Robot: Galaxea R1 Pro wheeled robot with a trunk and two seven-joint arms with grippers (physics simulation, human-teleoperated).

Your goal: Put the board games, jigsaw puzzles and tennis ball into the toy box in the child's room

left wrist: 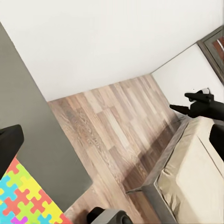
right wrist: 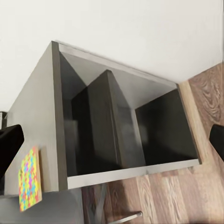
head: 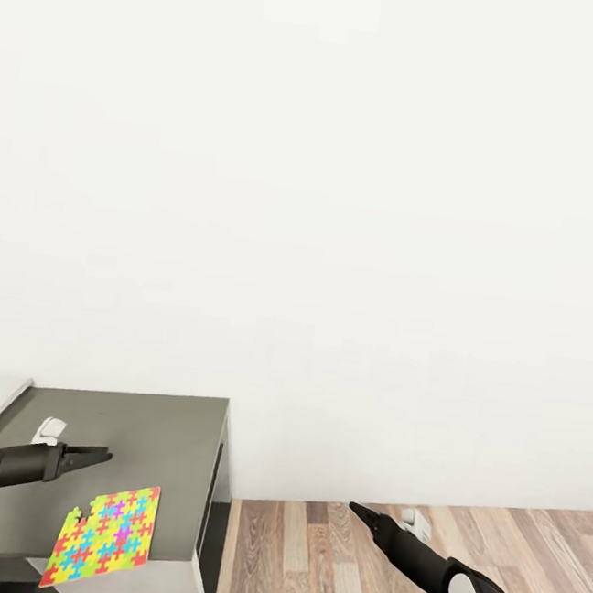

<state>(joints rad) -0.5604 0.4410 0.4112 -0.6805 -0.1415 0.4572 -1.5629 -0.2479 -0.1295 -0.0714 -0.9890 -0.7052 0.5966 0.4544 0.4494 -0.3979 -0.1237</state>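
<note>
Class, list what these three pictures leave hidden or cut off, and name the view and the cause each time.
- Jigsaw puzzle: left wrist view, cut off by the left and bottom edges.
- Bed: left wrist view, cut off by the right and bottom edges.
- Cabinet: right wrist view, its compartments lie in dark shadow, so their contents cannot be told.
- Right arm: head view, cut off by the bottom edge.

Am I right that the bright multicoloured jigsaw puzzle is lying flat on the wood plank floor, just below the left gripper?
Not quite. The bright multicoloured jigsaw puzzle lies flat on the dark grey cabinet top, not on the wood plank floor. The head view shows it there, just below the left gripper.
</note>
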